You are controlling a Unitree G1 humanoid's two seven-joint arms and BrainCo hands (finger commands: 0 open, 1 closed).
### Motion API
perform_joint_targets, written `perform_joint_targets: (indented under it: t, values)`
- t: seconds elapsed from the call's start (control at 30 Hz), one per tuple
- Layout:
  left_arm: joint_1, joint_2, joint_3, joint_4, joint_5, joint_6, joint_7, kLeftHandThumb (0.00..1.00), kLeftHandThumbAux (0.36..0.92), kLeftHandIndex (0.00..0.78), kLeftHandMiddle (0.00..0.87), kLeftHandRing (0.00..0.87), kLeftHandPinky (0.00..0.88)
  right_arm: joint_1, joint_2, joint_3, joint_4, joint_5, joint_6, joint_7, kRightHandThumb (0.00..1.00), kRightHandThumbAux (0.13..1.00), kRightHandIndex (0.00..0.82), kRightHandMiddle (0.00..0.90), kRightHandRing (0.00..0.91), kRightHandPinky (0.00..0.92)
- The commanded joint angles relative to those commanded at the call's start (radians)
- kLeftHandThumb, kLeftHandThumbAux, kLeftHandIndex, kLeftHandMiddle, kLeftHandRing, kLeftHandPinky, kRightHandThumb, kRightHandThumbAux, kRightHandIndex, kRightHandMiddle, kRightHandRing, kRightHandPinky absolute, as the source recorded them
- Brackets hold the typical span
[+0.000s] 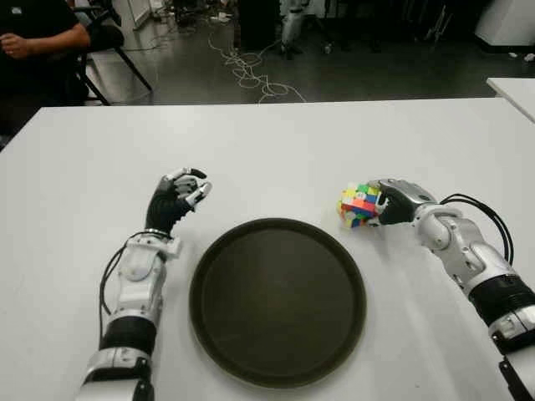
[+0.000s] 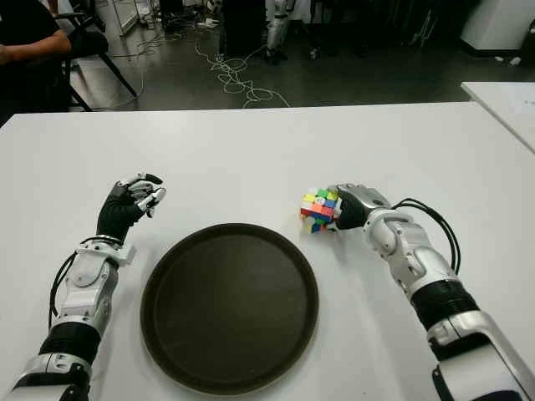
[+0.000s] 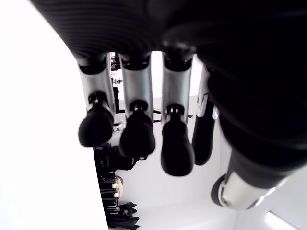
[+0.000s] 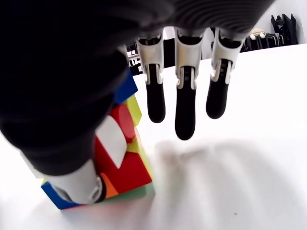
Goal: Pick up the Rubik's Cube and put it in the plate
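Rubik's Cube (image 1: pixel 357 205) sits on the white table (image 1: pixel 267 142) at about 2 o'clock from the plate (image 1: pixel 277 301), just off its rim, apart from it. Right hand (image 1: pixel 393 203) is pressed up against the cube's 3 o'clock side. In the right wrist view the thumb lies against the cube while the three visible fingers (image 4: pixel 185 103) hang straight and spread, clear of it. So a grasp, not just contact; hand is holding the cube between thumb and index finger.

Risks as I judge them:
- Lifting from here with only the thumb and index finger seated, the cube could roll in the pinch.
- Cube appears tipped or mid-twist rather than flat, so finger pads may sit on a corner and slip.
- A low carry would clip the plate's raised rim; needs lift before the sweep.
- A drop from height could bounce the cube off the dark plate.

Room: bare table all round the cube, and the short path to the plate is unobstructed. Table's far edge at 12 o'clock is well apart. Left hand (image 1: pixel 177 200) shows at 10 o'clock of the plate, fingers loosely curled, empty, clear of the path.
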Motion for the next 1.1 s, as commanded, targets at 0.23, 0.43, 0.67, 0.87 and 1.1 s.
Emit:
perform_joint_targets:
  t: [0.23, 0.43, 0.67, 0.87, 1.1]
  values:
    - [-0.001, 0.0, 0.0, 0.001, 0.002, -0.001, 0.005, 0.689, 0.717, 0.435, 0.764, 0.766, 0.738, -0.001, 0.004, -0.001, 0.003, 0.001, -0.002, -0.018, 0.69, 0.74, 0.408, 0.412, 0.427, 0.352]
    - [0.0, 0.001, 0.0, 0.001, 0.007, 0.002, 0.012, 0.689, 0.717, 0.435, 0.762, 0.766, 0.738, 0.002, 0.014, -0.013, 0.008, 0.012, -0.012, -0.053, 0.689, 0.74, 0.409, 0.418, 0.434, 0.379]
    - [-0.001, 0.003, -0.001, 0.003, 0.01, 0.006, 0.015, 0.689, 0.717, 0.434, 0.759, 0.765, 0.738, 0.008, 0.026, -0.029, -0.001, 0.027, -0.014, -0.086, 0.689, 0.74, 0.412, 0.441, 0.451, 0.433]
    - [0.001, 0.003, -0.001, 0.004, 0.01, 0.003, 0.019, 0.689, 0.717, 0.434, 0.757, 0.763, 0.734, 0.025, 0.042, -0.059, -0.026, 0.036, -0.019, -0.144, 0.69, 0.74, 0.413, 0.469, 0.472, 0.46]
    - [0.001, 0.003, -0.001, 0.005, 0.011, 0.004, 0.023, 0.69, 0.717, 0.434, 0.754, 0.76, 0.731, 0.047, 0.074, -0.098, -0.047, 0.057, -0.041, -0.24, 0.693, 0.739, 0.414, 0.498, 0.5, 0.501]
